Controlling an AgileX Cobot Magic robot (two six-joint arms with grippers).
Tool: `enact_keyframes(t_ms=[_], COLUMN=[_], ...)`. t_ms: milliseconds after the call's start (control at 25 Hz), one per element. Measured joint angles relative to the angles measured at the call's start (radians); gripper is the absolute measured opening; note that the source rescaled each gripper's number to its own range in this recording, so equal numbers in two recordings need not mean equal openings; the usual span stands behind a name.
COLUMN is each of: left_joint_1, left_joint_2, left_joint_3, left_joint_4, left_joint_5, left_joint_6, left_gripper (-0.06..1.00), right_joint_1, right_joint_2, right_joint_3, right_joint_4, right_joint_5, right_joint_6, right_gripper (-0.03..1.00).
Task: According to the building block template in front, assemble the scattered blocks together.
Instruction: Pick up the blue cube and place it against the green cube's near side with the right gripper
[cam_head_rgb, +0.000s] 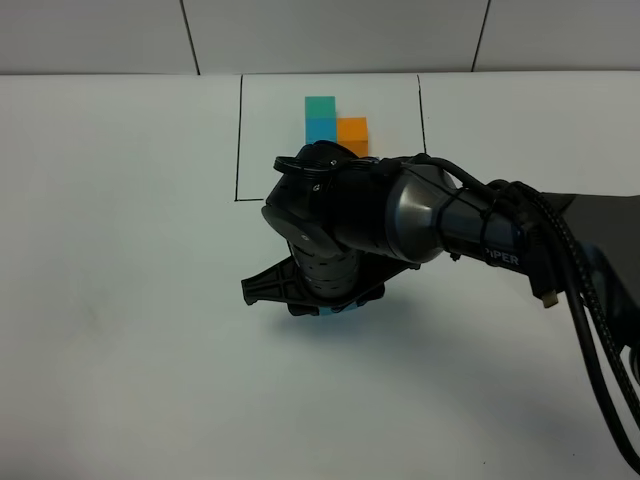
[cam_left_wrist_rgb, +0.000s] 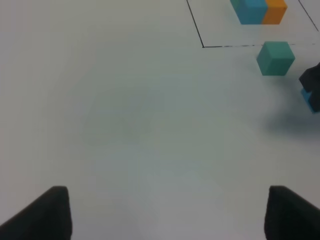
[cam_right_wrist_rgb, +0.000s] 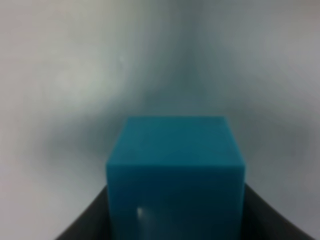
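Note:
The building block template (cam_head_rgb: 330, 120) is a black-outlined rectangle at the table's far middle, framing joined teal-green, blue and orange cubes; it also shows in the left wrist view (cam_left_wrist_rgb: 257, 10). My right gripper (cam_head_rgb: 320, 300) reaches across the middle, in front of the frame, and is shut on the blue cube (cam_right_wrist_rgb: 175, 165), which shows as a sliver under it (cam_head_rgb: 330, 312). The loose teal-green cube (cam_left_wrist_rgb: 275, 58) sits just outside the frame's line, close to that gripper. My left gripper (cam_left_wrist_rgb: 167, 212) is open and empty over bare table. The loose orange cube is hidden.
The right arm's bulky dark body and cables (cam_head_rgb: 480, 240) cover the table's middle and right, hiding the frame's near edge. The white table (cam_head_rgb: 120, 300) stretches to the left. A tiled wall (cam_head_rgb: 320, 35) backs the table.

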Motion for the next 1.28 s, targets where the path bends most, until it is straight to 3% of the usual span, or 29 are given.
enact_keyframes(t_ms=[520, 1280], left_joint_1=[0.0, 0.0], left_joint_2=[0.0, 0.0], left_joint_3=[0.0, 0.0], left_joint_4=[0.0, 0.0], left_joint_5=[0.0, 0.0], left_joint_6=[0.0, 0.0], left_gripper=[0.64, 0.64], right_joint_1=[-0.016, -0.062], right_joint_2=[0.137, 0.185], right_joint_3=[-0.192, -0.2], right_joint_4=[0.018, 0.044], right_joint_5=[0.042, -0.032], right_joint_6=[0.001, 0.0], right_gripper=[0.03, 0.02])
